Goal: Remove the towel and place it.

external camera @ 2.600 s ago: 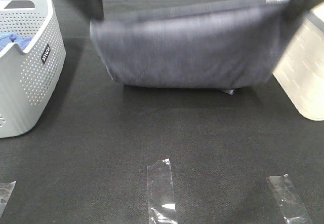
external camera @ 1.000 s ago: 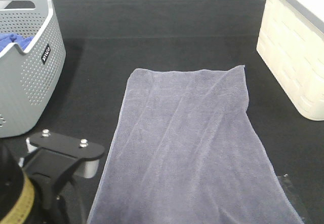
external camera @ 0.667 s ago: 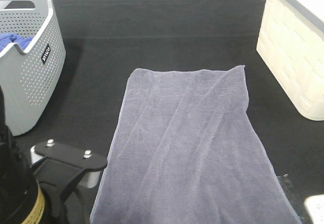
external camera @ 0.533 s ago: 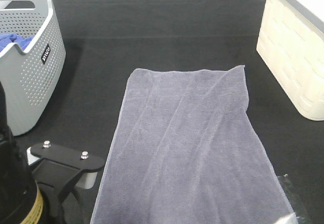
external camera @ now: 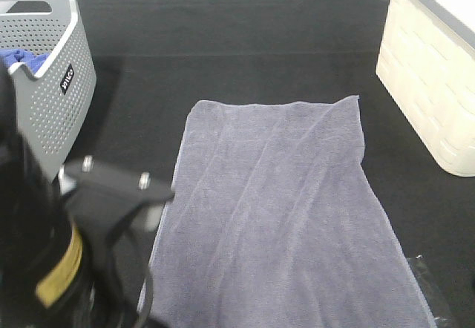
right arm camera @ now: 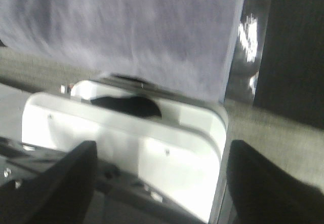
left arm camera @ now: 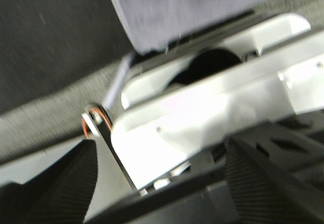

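Covering black matting [external camera: 260, 24], the towel [external camera: 274, 217] lies flat; left end effector [left arm camera: 162, 145] and right end effector [right arm camera: 162, 145] are released.

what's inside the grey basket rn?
A blue cloth shows just above the basket rim. Anything deeper is hidden by the basket's wall and the left arm.

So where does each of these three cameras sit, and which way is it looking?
Exterior high: mounted above, looking down on the black mat where the grey-lavender terry towel lies flat between a grey perforated plastic basket and a cream box; the black left arm fills the near corner.
Left wrist: on the left arm, looking past its white left hand at a towel edge.
Right wrist: on the right arm, looking past its white right hand at the towel and clear tape.
Shared: all three show the towel.
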`<state>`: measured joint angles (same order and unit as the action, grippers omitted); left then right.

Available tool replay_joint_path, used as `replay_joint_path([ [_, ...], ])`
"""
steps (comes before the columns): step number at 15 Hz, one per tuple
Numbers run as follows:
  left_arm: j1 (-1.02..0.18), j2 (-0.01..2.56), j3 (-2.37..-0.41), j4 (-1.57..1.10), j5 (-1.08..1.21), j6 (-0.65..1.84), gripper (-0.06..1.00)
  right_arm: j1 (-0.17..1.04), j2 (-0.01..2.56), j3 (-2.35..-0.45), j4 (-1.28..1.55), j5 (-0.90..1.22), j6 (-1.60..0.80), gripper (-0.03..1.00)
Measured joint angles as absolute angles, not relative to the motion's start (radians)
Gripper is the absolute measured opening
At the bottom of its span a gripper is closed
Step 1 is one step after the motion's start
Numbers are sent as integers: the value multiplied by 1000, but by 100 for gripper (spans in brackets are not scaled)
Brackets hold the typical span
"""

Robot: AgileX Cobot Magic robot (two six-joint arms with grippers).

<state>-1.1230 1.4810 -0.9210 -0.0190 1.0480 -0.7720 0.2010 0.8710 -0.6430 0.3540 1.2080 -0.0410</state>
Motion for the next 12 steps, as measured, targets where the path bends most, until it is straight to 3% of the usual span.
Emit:
replay_joint_path([
  [4, -895, 1490, -1079, 84, 1010, -662, 64, 201, 1061, -843, 354, 1113, -135, 56],
  [7, -678, 1550, -1219, 76, 939, -465, 64, 201, 1290, -1053, 354, 1040, -243, 55],
  [12, -503, 1775, -1455, 71, 838, -319, 64, 201, 1623, -1347, 289, 928, -253, 55],
])
